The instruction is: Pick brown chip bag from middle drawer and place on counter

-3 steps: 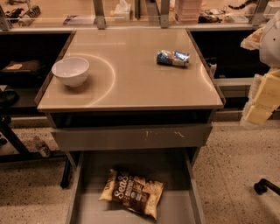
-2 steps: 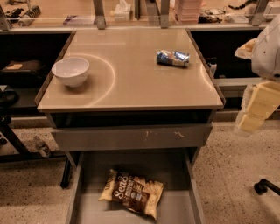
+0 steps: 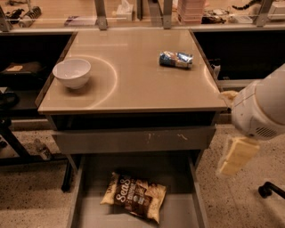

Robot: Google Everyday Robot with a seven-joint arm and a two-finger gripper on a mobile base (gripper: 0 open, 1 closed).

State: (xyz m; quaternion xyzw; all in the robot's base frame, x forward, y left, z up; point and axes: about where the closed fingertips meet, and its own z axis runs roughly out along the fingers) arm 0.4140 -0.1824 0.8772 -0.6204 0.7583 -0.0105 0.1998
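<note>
Brown chip bag (image 3: 135, 198) lies in open drawer (image 3: 177, 179), left of gripper (image 3: 235, 156), whose opening is unclear.

Seemingly a lab or office workroom: left of the gripper (image 3: 236, 156), which hangs low at the right edge, a drawer-fitted counter (image 3: 142, 84) stands on speckled floor (image 3: 26, 205), cluttered benches (image 3: 53, 9) beyond.

At right the claw (image 3: 236, 156) looks blurred; open drawer (image 3: 178, 209) cropped below.
</note>
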